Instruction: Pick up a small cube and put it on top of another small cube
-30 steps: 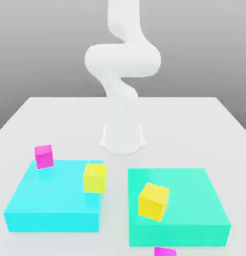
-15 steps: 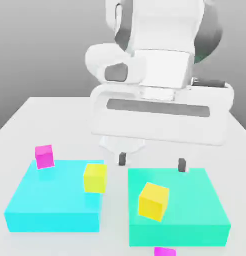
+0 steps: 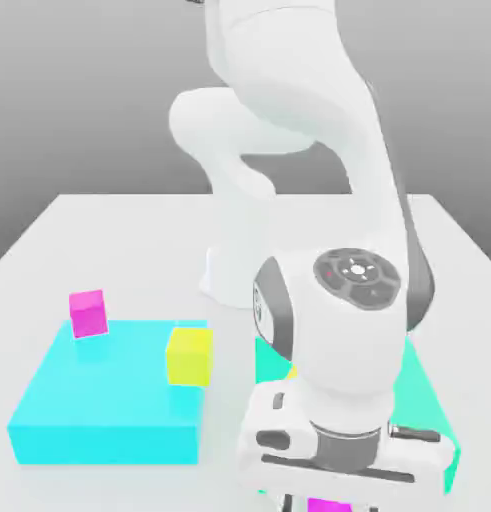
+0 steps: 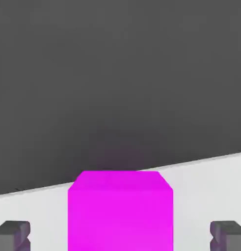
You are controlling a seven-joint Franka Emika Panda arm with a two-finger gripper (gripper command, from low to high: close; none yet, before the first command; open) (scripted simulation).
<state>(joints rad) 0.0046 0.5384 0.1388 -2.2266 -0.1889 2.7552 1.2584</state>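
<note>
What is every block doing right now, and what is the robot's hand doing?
Near magenta-pink small cube: on the table, between the fingertips, gaps both sides.
Far magenta-pink small cube: resting on the flat cyan block.
Yellow cube: upright.
Gripper: open around the near cube.

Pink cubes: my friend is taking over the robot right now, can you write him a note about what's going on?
End effector: open, fingers on either side of one small pink cube, gaps showing, not gripping yet.
That cube sits on the white table at the near edge, below the arm.
The other pink cube sits at the back corner of the cyan block.
Done: nothing stacked.
Left: close, lift, carry, set on top.
</note>
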